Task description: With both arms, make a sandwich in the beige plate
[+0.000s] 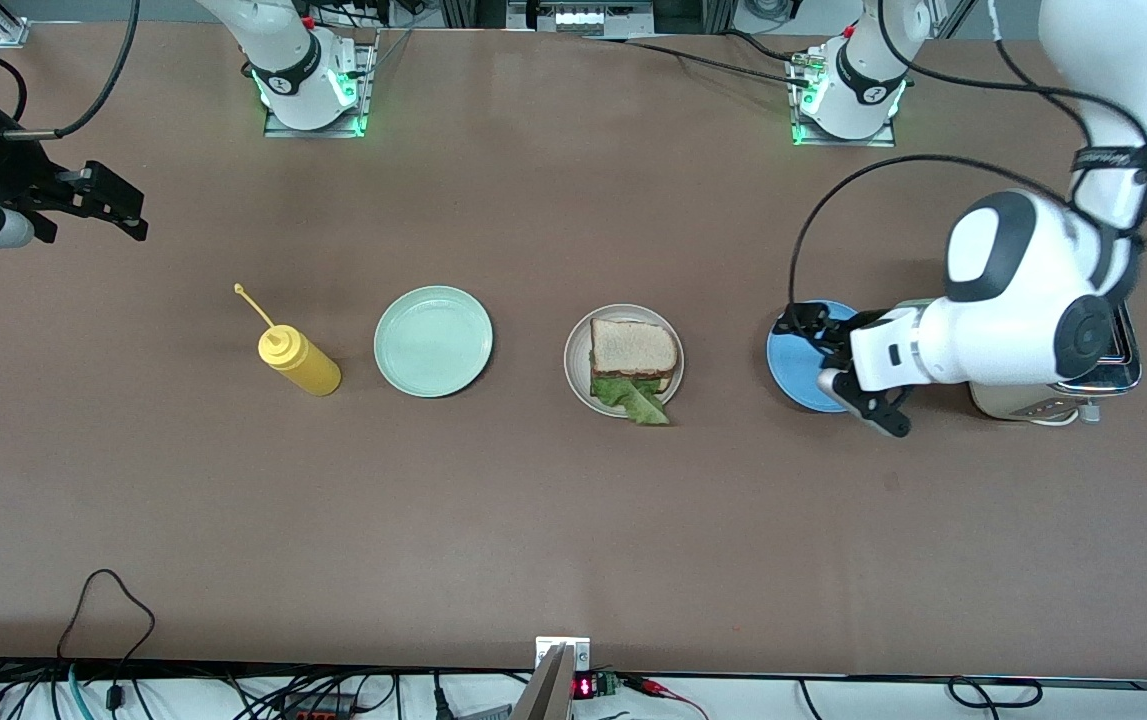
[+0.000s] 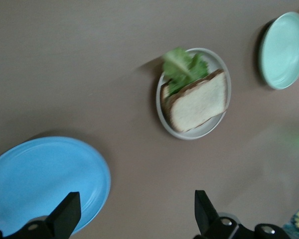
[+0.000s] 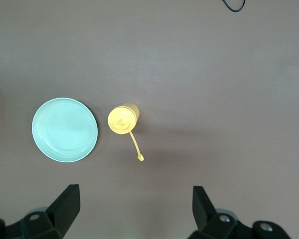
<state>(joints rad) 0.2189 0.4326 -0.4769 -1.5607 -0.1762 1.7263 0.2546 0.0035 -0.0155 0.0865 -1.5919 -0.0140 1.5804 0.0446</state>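
Right now the sandwich (image 1: 633, 352) sits finished on the beige plate (image 1: 575, 372), in the middle of the table (image 1: 573, 520). A slice of bread is on top, and lettuce (image 1: 638, 398) spills out over the plate's rim on the side nearer the front camera.

Toward the left arm's end, the left gripper (image 1: 848, 368) hangs over the blue plate (image 1: 791, 372), fingers (image 2: 66, 215) wide apart with nothing between them. Its wrist view shows the blue plate close by, the sandwich farther along, and the green plate (image 2: 285, 50) after that. A silver toaster (image 1: 1093, 385) stands just beside the blue plate, mostly hidden under the arm.

Toward the right arm's end, the right gripper (image 1: 108, 205) hangs high over bare table, well apart from everything, and the arm waits there. Its fingers (image 3: 65, 206) are spread and empty too. Below it, in its wrist view, are the green plate (image 3: 65, 129) and a yellow squeeze bottle (image 3: 123, 118) with its cap dangling on a strap.

On the table the bottle (image 1: 298, 362) stands beside the green plate (image 1: 433, 341), which is bare and lies between the bottle and the beige plate. All three plates and the bottle line up in one row across the table.
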